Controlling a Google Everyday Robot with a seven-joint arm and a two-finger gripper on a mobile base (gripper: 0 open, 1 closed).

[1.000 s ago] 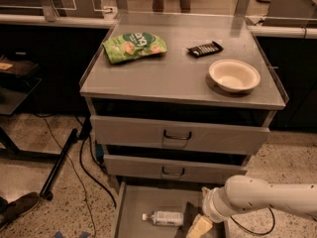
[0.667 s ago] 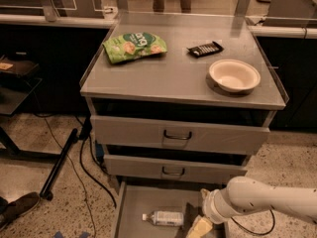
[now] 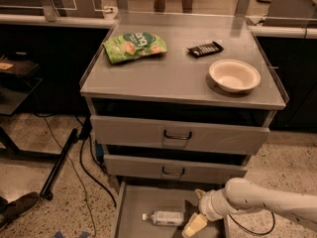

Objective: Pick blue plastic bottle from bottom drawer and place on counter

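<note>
The blue plastic bottle (image 3: pixel 164 217), clear with a white cap at its left end, lies on its side on the floor of the open bottom drawer (image 3: pixel 130 207). My gripper (image 3: pixel 196 222) reaches in from the right on a white arm and hangs over the drawer just right of the bottle. One pale finger (image 3: pixel 194 225) points down and left beside the bottle's base, and another shows above it. The bottle is not in the gripper. The counter (image 3: pixel 173 73) is the grey steel top above the drawers.
On the counter lie a green snack bag (image 3: pixel 134 46), a dark wrapped bar (image 3: pixel 205 49) and a white bowl (image 3: pixel 234 75). Two closed drawers with dark handles (image 3: pixel 177 135) sit above the open one. Cables and a black pole (image 3: pixel 58 165) lie on the floor at left.
</note>
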